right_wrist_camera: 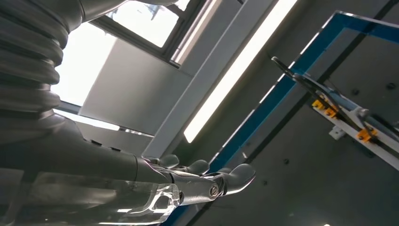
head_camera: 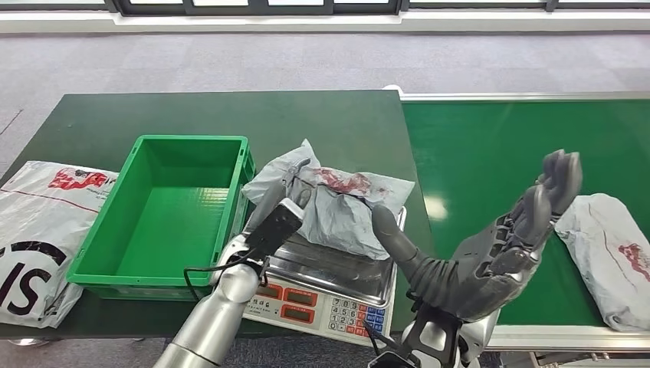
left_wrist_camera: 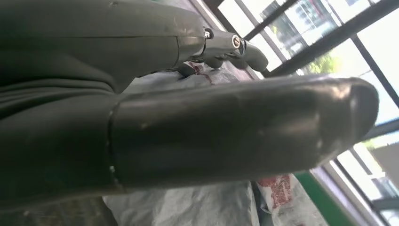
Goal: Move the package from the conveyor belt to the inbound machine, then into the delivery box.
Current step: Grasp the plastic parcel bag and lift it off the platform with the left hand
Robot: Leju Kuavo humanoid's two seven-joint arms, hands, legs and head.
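Note:
A crumpled grey package with red print lies on the steel pan of the inbound machine, a scale with a keypad. My left hand is at the package's left end, its fingers stretched out over the wrapping. The thumb stays apart from them, with the package showing in between. My right hand is raised palm up over the near edge of the conveyor belt, fingers spread and holding nothing. The right hand faces the ceiling in the right wrist view. The green delivery box stands left of the scale.
A second grey package lies on the belt at the far right. A large white printed bag hangs over the dark table's left end beside the box. The table behind the box and scale is bare.

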